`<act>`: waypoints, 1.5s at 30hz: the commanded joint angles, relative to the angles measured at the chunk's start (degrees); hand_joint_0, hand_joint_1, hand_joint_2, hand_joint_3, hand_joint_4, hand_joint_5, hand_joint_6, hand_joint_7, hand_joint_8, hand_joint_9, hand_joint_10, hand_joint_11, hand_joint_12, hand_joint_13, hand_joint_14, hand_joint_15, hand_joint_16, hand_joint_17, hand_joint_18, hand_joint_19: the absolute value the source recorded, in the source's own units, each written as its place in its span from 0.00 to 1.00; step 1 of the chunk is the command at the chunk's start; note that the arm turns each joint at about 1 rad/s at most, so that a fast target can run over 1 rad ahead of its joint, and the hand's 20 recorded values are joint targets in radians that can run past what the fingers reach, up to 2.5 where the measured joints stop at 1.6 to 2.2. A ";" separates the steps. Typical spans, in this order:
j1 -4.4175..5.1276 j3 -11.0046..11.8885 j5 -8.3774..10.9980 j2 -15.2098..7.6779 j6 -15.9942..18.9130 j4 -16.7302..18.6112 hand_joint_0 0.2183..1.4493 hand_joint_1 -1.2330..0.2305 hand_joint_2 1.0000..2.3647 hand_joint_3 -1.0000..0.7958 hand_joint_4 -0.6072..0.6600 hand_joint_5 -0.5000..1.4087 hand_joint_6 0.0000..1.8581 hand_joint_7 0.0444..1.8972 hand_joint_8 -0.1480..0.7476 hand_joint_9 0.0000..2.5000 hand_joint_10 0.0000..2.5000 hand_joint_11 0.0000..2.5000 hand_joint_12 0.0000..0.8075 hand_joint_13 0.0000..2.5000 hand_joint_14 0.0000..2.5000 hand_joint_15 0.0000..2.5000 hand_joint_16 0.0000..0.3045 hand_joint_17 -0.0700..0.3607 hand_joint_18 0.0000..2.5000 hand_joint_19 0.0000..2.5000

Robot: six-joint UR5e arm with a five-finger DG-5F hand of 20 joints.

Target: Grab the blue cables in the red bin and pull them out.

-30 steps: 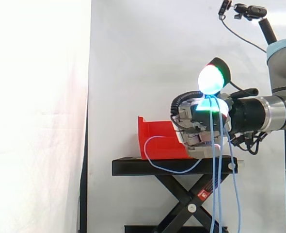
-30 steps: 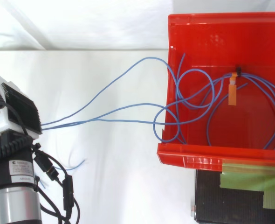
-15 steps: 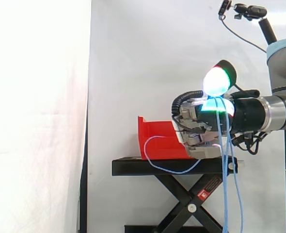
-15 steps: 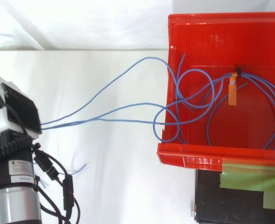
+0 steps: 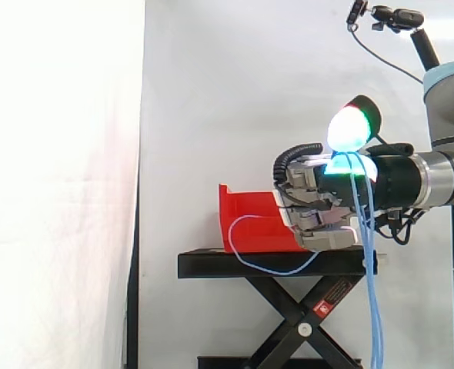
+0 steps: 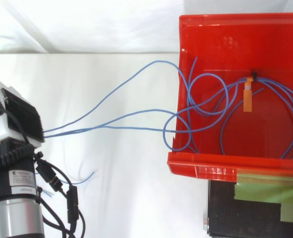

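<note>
**Step in hand:** extraction of the thin blue cables from the red plastic bin. The grasp is made. The pull-out is judged partly done.

**Hand state:** in the side view the hand sits at 3 o'clock of the bin, level with it. The fingers are clenched. The strands run into the fist and over its top, beneath the glowing green-white pad. This reads as a closed grasp on the cables. Slack strands hang from the hand toward 6 o'clock, past the black scissor-lift stand whose surface carries the bin.

**Cable position:** in the top view several strands leave the bin over its 9 o'clock wall and span the gap to the hand at 8 o'clock. The greater part of the bundle lies coiled on the bin floor. It is gathered toward 12 o'clock by a black tie with an orange tag.

**Next move:** judged from this layout, the hand must move away from the bin, toward 9 o'clock in the top view. The fist must stay closed until the coils and the tie clear the wall.

**Obstructions:**
- One loop hooks over the 9 o'clock wall near the 7 o'clock corner and may snag there.
- The tied point may catch on the rim.
- No fixing of the bin to the stand is visible, so a hard pull could drag it.

A white curtain backs the work.
</note>
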 commanded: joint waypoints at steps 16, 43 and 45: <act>-0.09 0.00 0.00 -0.01 0.00 0.00 0.47 0.16 0.00 0.00 0.56 0.91 0.00 0.47 0.41 0.74 0.02 0.74 0.31 0.49 1.00 0.26 0.14 0.38 0.52 0.58; -0.26 0.09 0.00 0.08 0.08 0.00 0.57 0.12 0.01 0.10 0.56 0.77 0.17 0.41 0.39 0.68 0.02 0.80 0.32 0.47 1.00 0.26 0.14 0.38 0.49 0.61; -0.35 0.00 -0.09 0.08 0.08 0.00 0.57 0.11 0.01 0.11 0.56 0.75 0.19 0.39 0.38 0.68 0.01 0.80 0.32 0.47 1.00 0.25 0.14 0.38 0.49 0.61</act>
